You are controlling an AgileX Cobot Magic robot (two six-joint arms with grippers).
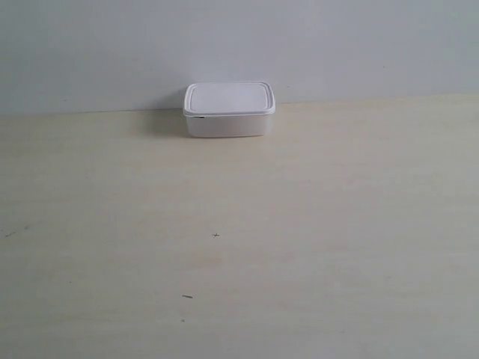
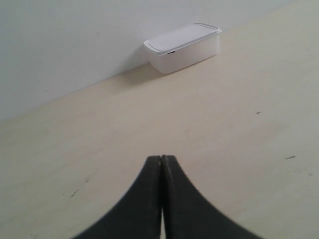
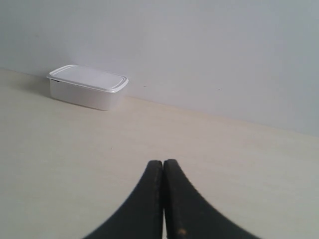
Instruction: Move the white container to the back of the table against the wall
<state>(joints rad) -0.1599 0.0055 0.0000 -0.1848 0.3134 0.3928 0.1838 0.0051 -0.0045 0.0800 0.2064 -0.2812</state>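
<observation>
At 12 o'clock on the pale cream wood-grain table [image 1: 314,224], the small rectangular white plastic container [image 1: 229,111] appears to rest against the plain grey-white wall [image 1: 352,45], long axis along it. The black left gripper [image 2: 161,162] and right gripper [image 3: 163,165], both pinched closed and empty, sit well apart from it. It lies toward the left's 1 o'clock and the right's 11 o'clock, neither clearly nearer.

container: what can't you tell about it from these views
- Contents: the closed lid hides them in every view.
- Back of the container and any gap to the wall: its own body hides it, exterior view.
- The dark mark under the rim, left wrist view: too small to identify.
</observation>
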